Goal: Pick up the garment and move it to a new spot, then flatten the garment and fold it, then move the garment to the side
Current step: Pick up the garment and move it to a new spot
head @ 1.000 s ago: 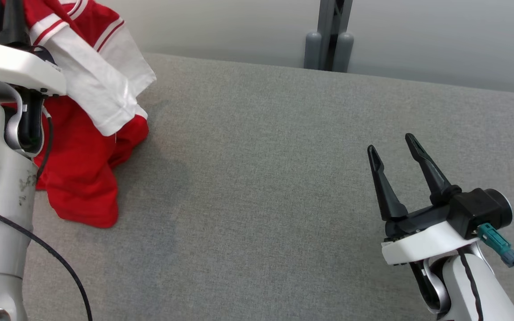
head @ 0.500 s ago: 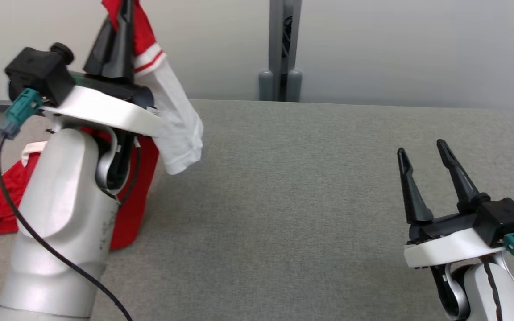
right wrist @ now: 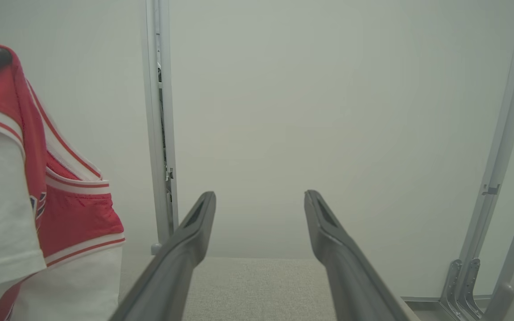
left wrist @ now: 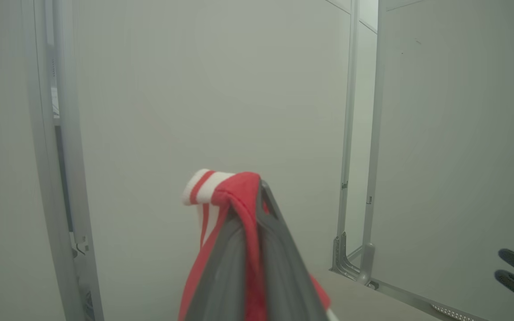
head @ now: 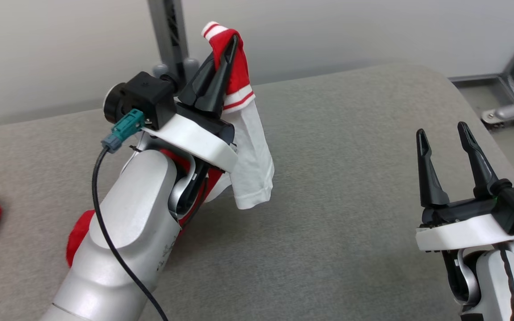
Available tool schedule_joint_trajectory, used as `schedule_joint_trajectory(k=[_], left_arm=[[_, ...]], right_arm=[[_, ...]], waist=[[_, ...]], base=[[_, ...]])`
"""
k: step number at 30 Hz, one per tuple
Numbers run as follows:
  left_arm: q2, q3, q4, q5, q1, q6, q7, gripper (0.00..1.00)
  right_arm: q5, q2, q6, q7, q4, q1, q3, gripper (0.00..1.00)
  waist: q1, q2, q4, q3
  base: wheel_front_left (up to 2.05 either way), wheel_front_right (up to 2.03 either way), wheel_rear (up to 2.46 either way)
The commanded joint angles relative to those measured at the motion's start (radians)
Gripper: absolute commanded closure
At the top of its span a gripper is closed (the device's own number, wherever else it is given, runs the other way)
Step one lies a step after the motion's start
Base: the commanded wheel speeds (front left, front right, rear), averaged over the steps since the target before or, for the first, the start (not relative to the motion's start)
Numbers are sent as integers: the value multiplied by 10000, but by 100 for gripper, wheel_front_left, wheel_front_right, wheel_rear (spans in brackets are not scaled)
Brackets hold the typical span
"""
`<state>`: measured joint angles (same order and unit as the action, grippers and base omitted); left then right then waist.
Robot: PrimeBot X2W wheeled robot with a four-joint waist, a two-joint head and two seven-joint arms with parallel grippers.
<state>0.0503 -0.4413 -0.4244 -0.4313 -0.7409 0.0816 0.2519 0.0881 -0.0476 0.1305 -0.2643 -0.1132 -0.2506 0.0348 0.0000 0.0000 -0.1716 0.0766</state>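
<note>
Your left gripper [head: 234, 41] is clamped shut on the garment [head: 250, 151], pinching a red striped cuff. The rest hangs off it: white sleeve dangling, red body trailing behind the forearm, seemingly down to the grey table [head: 350, 200]. Your right gripper [head: 441, 130] stands wide with nothing in it, well apart from the garment. The step looks like the carry to a new spot. Next, you'd likely lower it and let it go, with the right side staying open and empty. No container in play.
</note>
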Motion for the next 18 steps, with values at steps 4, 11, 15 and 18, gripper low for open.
schedule_joint_trajectory(k=[4,11,15,18], left_arm=[[19,-468,-467,-38,-120,-234,95,100],[21,-1141,-1193,-171,-318,-502,127,100],[26,-1338,-1284,-345,-244,-676,129,75],[29,-1555,-1469,-420,-64,-707,126,0]], right_arm=[[257,-60,5,-26,-42,-177,-31,0],[768,-49,5,-26,-92,-130,-31,0],[928,-48,5,-28,-133,-88,-32,0],[1004,-43,5,-26,-118,-80,-81,0]], waist=[[0,0,-1955,846],[0,0,-3411,1334],[0,0,-3781,1431],[0,0,-3810,1468]], base=[[0,0,0],[0,0,0],[0,0,0],[0,0,0]])
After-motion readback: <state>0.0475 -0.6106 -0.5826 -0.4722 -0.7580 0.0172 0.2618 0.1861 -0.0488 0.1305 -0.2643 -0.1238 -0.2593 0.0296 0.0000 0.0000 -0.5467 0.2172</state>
